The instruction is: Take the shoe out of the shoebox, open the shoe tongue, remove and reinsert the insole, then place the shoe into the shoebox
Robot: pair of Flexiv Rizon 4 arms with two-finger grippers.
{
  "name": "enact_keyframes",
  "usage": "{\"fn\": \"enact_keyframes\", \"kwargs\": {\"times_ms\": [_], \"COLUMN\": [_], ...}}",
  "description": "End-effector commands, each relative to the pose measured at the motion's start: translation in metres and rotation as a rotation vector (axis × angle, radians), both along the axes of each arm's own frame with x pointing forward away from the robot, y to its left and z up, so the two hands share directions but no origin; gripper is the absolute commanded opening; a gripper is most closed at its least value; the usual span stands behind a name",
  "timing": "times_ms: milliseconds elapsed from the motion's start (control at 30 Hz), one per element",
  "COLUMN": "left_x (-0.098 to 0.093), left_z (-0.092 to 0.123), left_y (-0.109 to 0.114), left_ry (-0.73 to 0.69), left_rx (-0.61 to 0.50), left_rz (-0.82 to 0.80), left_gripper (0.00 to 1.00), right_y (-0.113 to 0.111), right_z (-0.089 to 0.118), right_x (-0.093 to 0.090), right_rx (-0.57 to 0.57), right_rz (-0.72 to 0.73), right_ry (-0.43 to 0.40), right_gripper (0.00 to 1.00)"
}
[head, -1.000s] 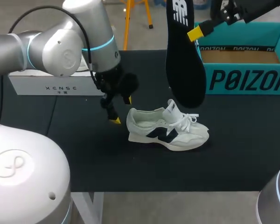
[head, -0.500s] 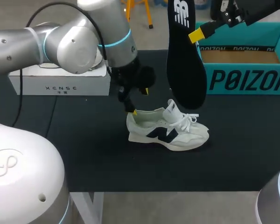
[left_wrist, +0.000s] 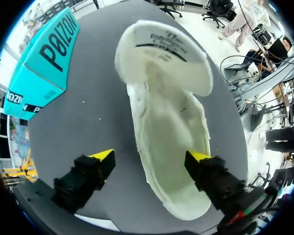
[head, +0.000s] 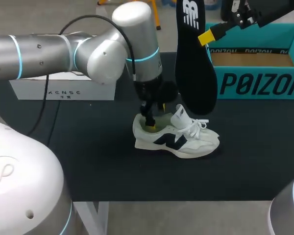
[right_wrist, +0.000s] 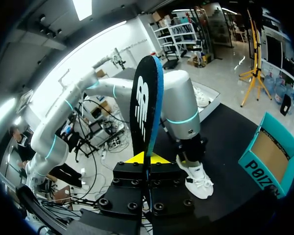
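A white sneaker (head: 179,139) with a dark side mark lies on the black mat, its tongue (head: 180,115) pulled up. My left gripper (head: 156,118) hangs open over the heel opening. In the left wrist view, one finger of the left gripper (left_wrist: 151,156) sits inside the sneaker (left_wrist: 169,127) and the other stands outside over the mat, with the side wall between them. The black insole (head: 193,63) hangs upright above the sneaker's toe end, and my right gripper (head: 210,34) is shut on its side edge. The right wrist view shows the insole (right_wrist: 146,105) standing up from the right gripper (right_wrist: 147,157).
An open teal shoebox (head: 255,84) stands at the back right of the table, seen too as the shoebox (left_wrist: 44,54) and the shoebox (right_wrist: 267,156) in the wrist views. A flat white box (head: 63,88) lies at the back left. Bare black mat stretches in front of the sneaker.
My left arm has swung to the right, from beside the heel to over the heel opening, with one finger now inside the sneaker. The right arm and insole have not moved.
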State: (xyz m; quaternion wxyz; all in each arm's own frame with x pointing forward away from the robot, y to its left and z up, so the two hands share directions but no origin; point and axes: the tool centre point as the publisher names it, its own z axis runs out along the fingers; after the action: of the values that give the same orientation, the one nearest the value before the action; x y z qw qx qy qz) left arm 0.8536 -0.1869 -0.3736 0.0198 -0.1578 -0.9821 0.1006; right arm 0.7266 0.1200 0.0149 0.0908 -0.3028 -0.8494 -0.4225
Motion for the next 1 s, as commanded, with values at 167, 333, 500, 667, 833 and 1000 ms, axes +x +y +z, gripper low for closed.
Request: {"fn": "enact_keyframes", "kwargs": {"times_ms": [167, 333, 500, 667, 833, 1000], "left_x": [0.003, 0.0, 0.002, 0.008, 0.023, 0.047], "left_z": [-0.015, -0.01, -0.01, -0.014, 0.0, 0.024], "left_y": [0.002, 0.003, 0.005, 0.005, 0.004, -0.001], "left_ry": [0.01, 0.017, 0.032, 0.062, 0.069, 0.138], "left_rx": [-0.007, -0.031, -0.041, -0.061, -0.054, -0.097], "left_rz": [0.016, -0.007, -0.021, -0.065, -0.202, -0.423], "left_gripper": [0.0, 0.0, 0.0, 0.0, 0.0, 0.0], "right_y": [0.002, 0.002, 0.002, 0.002, 0.002, 0.002], "right_z": [0.0, 0.0, 0.0, 0.0, 0.0, 0.0], "right_x": [0.002, 0.002, 0.002, 0.002, 0.002, 0.002], "right_rx": [-0.005, -0.005, -0.005, -0.005, -0.005, -0.005], "right_rz": [0.0, 0.0, 0.0, 0.0, 0.0, 0.0], "right_ry": [0.002, 0.002, 0.002, 0.002, 0.002, 0.002], "right_gripper": [0.0, 0.0, 0.0, 0.0, 0.0, 0.0]}}
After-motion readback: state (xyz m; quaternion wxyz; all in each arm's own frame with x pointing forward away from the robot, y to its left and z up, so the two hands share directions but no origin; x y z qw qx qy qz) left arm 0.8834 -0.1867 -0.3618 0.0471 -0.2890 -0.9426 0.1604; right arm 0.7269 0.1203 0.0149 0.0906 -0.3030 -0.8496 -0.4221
